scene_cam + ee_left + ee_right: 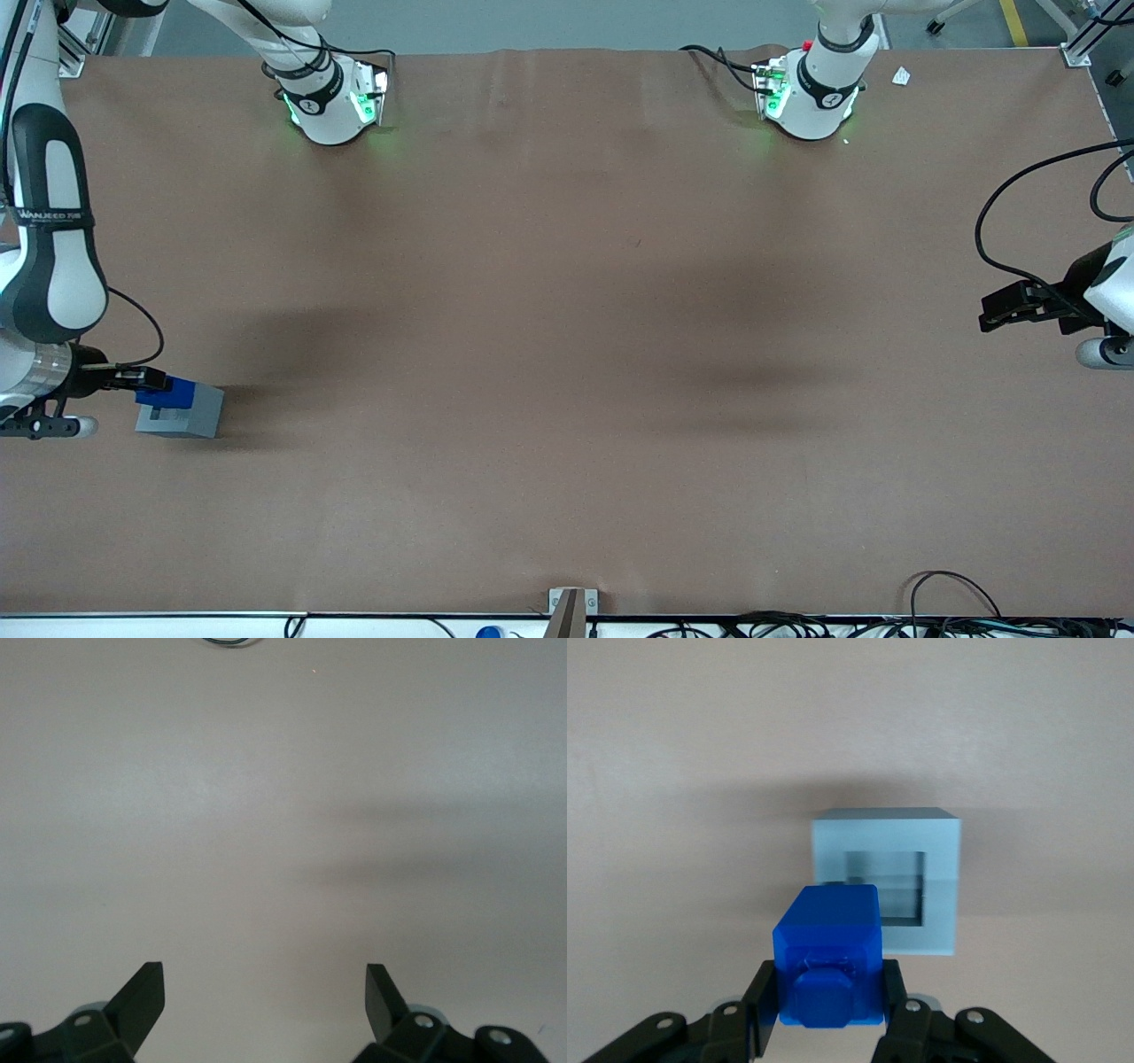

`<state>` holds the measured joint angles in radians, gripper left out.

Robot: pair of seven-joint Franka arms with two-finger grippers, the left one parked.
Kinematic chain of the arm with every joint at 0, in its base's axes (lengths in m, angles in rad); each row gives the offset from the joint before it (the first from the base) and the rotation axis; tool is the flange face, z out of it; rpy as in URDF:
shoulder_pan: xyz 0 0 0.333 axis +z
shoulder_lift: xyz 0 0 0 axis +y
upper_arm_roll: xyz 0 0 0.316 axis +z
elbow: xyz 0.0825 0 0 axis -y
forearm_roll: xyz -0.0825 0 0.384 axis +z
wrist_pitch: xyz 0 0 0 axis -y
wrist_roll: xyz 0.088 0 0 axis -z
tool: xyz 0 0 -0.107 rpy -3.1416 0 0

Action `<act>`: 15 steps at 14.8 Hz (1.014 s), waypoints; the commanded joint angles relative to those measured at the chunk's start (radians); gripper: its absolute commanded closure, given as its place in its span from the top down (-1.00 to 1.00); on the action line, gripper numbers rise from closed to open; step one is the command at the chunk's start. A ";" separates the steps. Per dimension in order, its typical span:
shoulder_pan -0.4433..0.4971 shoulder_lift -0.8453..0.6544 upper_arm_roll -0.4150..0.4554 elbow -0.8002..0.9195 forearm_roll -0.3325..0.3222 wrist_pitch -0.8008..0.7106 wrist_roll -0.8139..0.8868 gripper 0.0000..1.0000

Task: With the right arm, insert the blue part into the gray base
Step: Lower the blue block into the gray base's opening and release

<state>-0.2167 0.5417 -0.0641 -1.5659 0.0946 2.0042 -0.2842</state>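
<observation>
Right wrist view shows the pincer clamped on the blue part, one black finger pressed against each of its side faces. The part hangs above the tabletop, partly overlapping the near rim of the gray base but not yet over its square recess, which lies open and unfilled.

From the front view, the right arm reaches down at the working arm's end of the tabletop, with the pincer holding the blue part over the edge of the gray base. The base rests flat on the tabletop.

I judge the step in hand to be the carry and alignment: the part is grasped and brought to the base, but insertion has not begun. The next move calls for a short sideways shift to centre the part over the recess, squaring its faces to the recess walls, then a straight descent. The fit looks close, so a small offset could catch the part on the rim or nudge the loose base.

A brown, matte cover with faint creases spreads over the whole tabletop. Both arm pedestals, lit green, stand farthest from the front camera, loose black cables trail along the nearest edge, and a gray floor shows past the tabletop.
</observation>
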 commanded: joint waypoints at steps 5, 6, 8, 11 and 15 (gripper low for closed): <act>-0.032 0.044 0.015 0.052 -0.009 -0.005 -0.030 -0.99; -0.038 0.053 0.015 0.059 -0.007 0.001 -0.050 -0.99; -0.050 0.075 0.015 0.082 -0.007 0.005 -0.061 -0.99; -0.050 0.083 0.015 0.093 -0.007 0.007 -0.058 -0.99; -0.049 0.095 0.017 0.106 0.000 0.010 -0.046 -0.99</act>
<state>-0.2511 0.6108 -0.0605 -1.4878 0.0948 2.0112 -0.3279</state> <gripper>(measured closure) 0.493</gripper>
